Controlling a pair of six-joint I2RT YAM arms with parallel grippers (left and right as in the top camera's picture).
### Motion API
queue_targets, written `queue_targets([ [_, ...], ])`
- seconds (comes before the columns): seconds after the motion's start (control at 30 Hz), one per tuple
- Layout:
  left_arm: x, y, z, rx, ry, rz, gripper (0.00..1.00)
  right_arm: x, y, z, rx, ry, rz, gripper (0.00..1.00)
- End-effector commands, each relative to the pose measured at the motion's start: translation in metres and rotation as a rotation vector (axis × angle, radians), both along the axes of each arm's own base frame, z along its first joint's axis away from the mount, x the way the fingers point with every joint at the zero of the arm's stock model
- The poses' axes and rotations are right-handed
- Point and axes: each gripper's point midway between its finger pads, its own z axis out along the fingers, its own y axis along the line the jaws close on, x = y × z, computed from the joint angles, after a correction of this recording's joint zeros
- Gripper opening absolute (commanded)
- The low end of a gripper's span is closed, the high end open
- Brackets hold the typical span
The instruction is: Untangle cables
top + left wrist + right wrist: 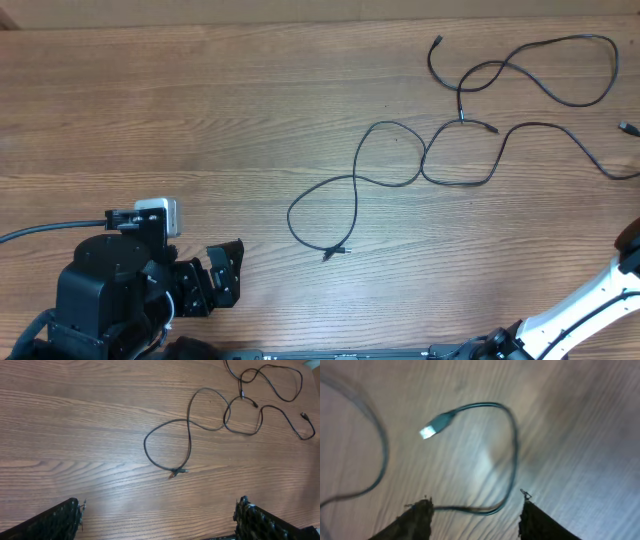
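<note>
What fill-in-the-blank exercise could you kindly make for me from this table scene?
1. The black cables lie spread out on a ___ table.
2. The left gripper is open and holds ___.
3. The right gripper, with a cable's plug on the table ahead of it, is not shut but ___.
Missing words: wooden; nothing; open.

Beneath me spreads a brown wooden table (200,120), its grain running from 9 to 3 o'clock. In my blurred right wrist view a pale sheen (485,465), perhaps lamp glare, lies on it.
</note>
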Motion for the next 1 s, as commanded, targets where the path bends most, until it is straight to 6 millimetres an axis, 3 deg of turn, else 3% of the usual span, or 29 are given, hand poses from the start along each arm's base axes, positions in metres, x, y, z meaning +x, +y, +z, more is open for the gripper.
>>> queue_targets([
  [0.0, 0.001, 0.001, 0.0, 0.014, -0.007, -0.003, 0.99, -0.014, -0.009, -0.033, -0.001, 0.106, -0.078, 0.58],
  [0.27, 0.001, 0.001, 0.0, 0.014, -0.007, -0.003, 1.0, -0.026, -0.008, -0.067, 0.025, 0.193, -0.085, 0.6],
  [0.47, 0.001, 0.001, 0.0, 0.014, -0.007, -0.003, 0.99, -0.03, -0.001, -0.09, 0.048, 0.205, -0.082, 0.51],
  [0.7, 0.001, 0.001, 0.0, 0.014, -0.007, -0.003, 0.99, -0.028, 0.007, -0.107, 0.081, 0.178, -0.071, 0.5],
  [0.8, 0.001, 0.001, 0.0, 0.014, -0.007, -0.003, 1.0, -0.027, 0.007, -0.109, 0.078, 0.175, -0.07, 0.28],
  [0.87, 0.001, 0.001, 0.0, 0.014, -0.007, -0.003, 1.0, -0.027, 0.006, -0.109, 0.077, 0.174, -0.068, 0.08],
  [0.97, 0.001, 0.001, 0.0, 0.014, -0.007, -0.003, 1.0, -0.024, 0.008, -0.108, 0.089, 0.16, -0.064, 0.04],
])
